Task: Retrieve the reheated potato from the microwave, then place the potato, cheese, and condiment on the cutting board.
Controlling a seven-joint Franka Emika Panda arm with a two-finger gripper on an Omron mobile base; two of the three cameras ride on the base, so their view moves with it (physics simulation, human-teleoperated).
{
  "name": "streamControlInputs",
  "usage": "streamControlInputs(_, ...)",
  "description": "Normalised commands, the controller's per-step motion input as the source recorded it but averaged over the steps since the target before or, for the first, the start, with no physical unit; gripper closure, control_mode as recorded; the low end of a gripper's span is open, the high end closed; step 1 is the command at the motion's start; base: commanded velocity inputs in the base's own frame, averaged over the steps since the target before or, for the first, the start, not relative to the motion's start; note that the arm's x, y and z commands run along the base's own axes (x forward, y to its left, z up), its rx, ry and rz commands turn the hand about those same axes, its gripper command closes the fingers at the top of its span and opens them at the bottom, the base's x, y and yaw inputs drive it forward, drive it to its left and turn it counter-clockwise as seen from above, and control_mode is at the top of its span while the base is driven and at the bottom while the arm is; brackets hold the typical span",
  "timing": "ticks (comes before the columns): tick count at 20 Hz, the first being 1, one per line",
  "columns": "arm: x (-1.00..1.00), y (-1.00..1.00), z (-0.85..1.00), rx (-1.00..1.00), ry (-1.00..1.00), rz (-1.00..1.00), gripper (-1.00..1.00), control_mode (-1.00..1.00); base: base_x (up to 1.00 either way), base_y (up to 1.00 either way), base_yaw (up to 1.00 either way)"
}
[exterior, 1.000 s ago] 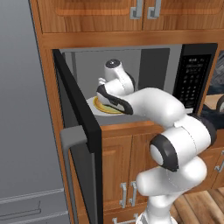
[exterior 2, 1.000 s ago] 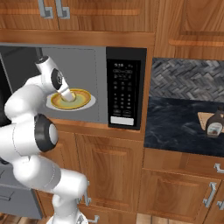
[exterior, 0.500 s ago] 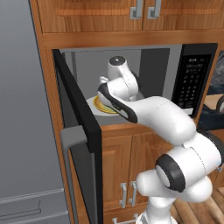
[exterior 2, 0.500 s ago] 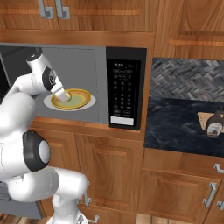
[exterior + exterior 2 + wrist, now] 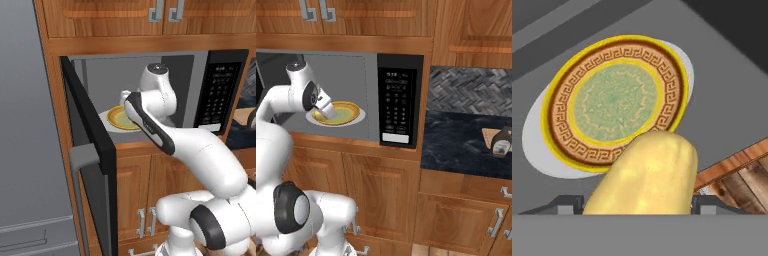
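In the hand view the potato [image 5: 644, 175], a yellowish-tan lump, sits between my fingertips [image 5: 568, 203], with my gripper [image 5: 637, 205] shut on it. It hangs over the near rim of the yellow patterned plate [image 5: 614, 100] on the floor of the microwave [image 5: 398, 100]. My hand [image 5: 326, 107] reaches into the open cavity above that plate [image 5: 343, 114]. The condiment [image 5: 500, 144], a dark brown bottle, stands in front of the cutting board [image 5: 487, 134] on the counter far to the right. The cheese is out of view.
The microwave door [image 5: 92, 150] stands swung open to the left, close beside my arm. A tall grey fridge [image 5: 25, 125] fills the left side. Wooden cabinets sit above and below, and a dark stone counter [image 5: 456, 140] runs to the right of the microwave.
My elbow and upper arm have swung around while the hand stayed over the plate. The grip on the potato is unchanged.
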Motion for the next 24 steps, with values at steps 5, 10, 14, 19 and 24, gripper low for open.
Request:
streamControlInputs(5,-0.55,-0.34,0.28,-0.01,0.00,0.38,1.00,-1.00,0.00,0.00,0.00)
streamControlInputs(10,-0.65,-0.35,0.17,-0.02,0.00,0.40,1.00,-1.00,0.00,0.00,0.00)
streamControlInputs(14,-0.76,-0.31,0.09,-0.02,-0.01,0.38,1.00,-1.00,0.00,0.00,0.00)
streamControlInputs(19,-0.66,-0.25,0.02,-0.04,-0.01,0.18,1.00,-1.00,0.00,0.00,0.00)
streamControlInputs(24,-0.68,-0.23,0.00,-0.02,-0.08,0.08,1.00,-1.00,0.00,0.00,0.00)
